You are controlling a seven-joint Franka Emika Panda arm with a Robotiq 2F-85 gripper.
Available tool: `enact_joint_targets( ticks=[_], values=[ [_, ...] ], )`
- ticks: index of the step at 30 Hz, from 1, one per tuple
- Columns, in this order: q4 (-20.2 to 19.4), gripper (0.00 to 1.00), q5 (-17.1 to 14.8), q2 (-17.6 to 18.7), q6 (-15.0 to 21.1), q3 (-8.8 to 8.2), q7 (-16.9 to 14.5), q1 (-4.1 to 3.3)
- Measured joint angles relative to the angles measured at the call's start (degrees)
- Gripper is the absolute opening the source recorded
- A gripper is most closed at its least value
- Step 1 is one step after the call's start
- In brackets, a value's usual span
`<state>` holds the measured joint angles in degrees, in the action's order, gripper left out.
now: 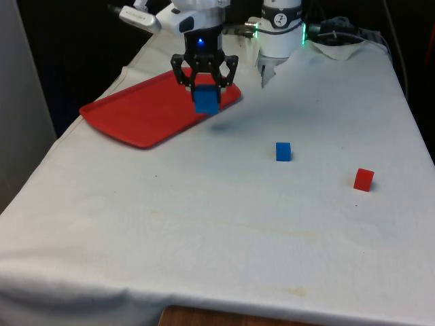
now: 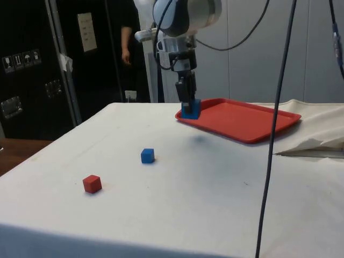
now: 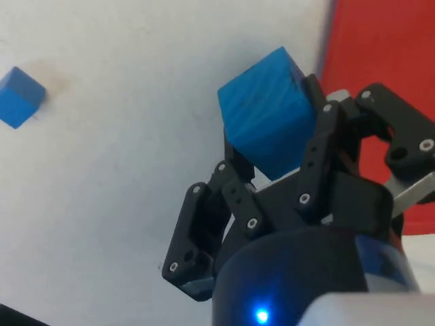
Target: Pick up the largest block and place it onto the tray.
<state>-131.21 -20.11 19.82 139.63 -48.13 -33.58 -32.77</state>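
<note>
The big blue block (image 1: 206,101) is hanging in the air, pinched between the two black fingers of the gripper (image 1: 205,93); in the wrist view the block (image 3: 267,111) is sitting at the fingertips, one finger (image 3: 319,136) pressing on one face and the other on the opposite face; part of the cube is sticking out past the tips. In the side view it (image 2: 190,108) is hovering at the tray's (image 2: 252,124) near edge, above the cloth and the rim; the red tray (image 1: 139,112) is lying just beside it on the front view's left. A small blue block (image 1: 283,151) is resting on the cloth well apart; a small red block (image 1: 363,179) is lying farther toward the front view's right. A person (image 2: 129,48) is standing behind the table.
</note>
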Motion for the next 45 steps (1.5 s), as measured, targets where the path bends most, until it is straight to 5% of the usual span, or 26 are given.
enact_joint_targets(
  ticks=[13,29,36,45],
  values=[
    [-2.0,0.0,0.0,-0.3,0.1,-4.07,-4.9,0.23],
    [-4.2,0.0,-0.3,-0.1,0.1,-9.0,-12.0,1.43],
    [-4.4,0.0,-5.2,3.2,0.2,-10.08,-18.2,2.75],
    [-3.6,0.0,-12.7,8.8,0.2,-10.08,-24.1,3.21]
  ],
)
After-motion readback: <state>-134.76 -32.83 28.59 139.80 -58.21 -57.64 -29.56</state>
